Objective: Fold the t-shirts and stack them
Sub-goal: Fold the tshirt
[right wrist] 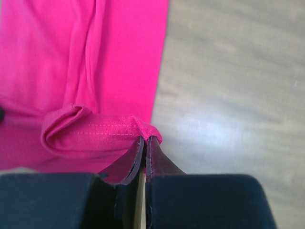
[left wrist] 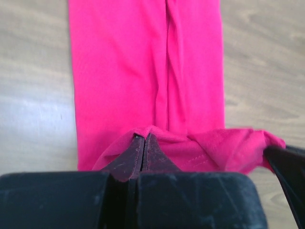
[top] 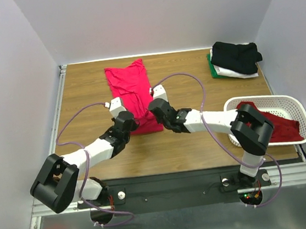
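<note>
A bright pink-red t-shirt (top: pixel 131 92) lies lengthwise on the table, folded into a long strip. My left gripper (top: pixel 118 108) is shut on its near hem at the left corner (left wrist: pixel 143 136). My right gripper (top: pixel 158 97) is shut on the near hem at the right corner (right wrist: pixel 145 137). The hem is lifted and bunched between them (right wrist: pixel 90 131). A darker red shirt (top: pixel 270 123) lies in the white basket (top: pixel 296 106). Folded black (top: pixel 236 55), white (top: pixel 236 72) and green (top: pixel 212 68) shirts are stacked at the back right.
The wooden table (top: pixel 200 142) has a metal rail along its left edge (top: pixel 58 103) and grey walls around it. The basket stands at the right edge. The other gripper's finger (left wrist: pixel 286 162) shows at the right of the left wrist view.
</note>
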